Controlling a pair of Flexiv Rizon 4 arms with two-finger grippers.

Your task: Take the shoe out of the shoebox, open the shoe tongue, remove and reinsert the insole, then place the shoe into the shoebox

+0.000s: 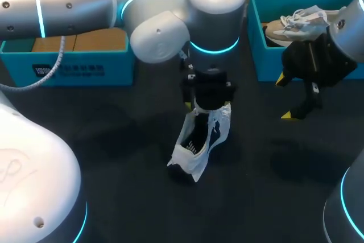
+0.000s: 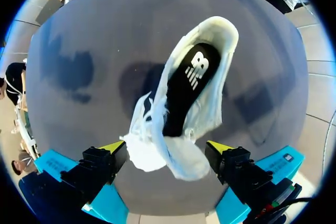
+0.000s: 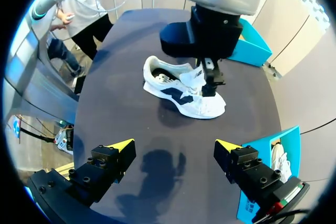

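Observation:
A white shoe (image 1: 200, 140) with a dark side mark stands on its sole on the dark table, heel toward the front edge. Its black insole (image 2: 184, 93) lies inside the shoe (image 2: 210, 103). My left gripper (image 1: 207, 92) hangs over the toe and tongue end. Its fingers stand wide open in the left wrist view, one on each side of the shoe's front and touching neither side; left gripper (image 2: 167, 147). My right gripper (image 1: 286, 97) is open and empty, off to the right of the shoe (image 3: 184, 90); right gripper (image 3: 174, 145). The teal shoebox (image 1: 273, 66) stands at the back right.
A second, beige and white shoe (image 1: 296, 24) lies in the shoebox, just behind my right gripper. Another teal box (image 1: 68, 69) with a tan inside stands at the back left, under my left arm. My left arm (image 3: 215, 30) towers over the shoe.

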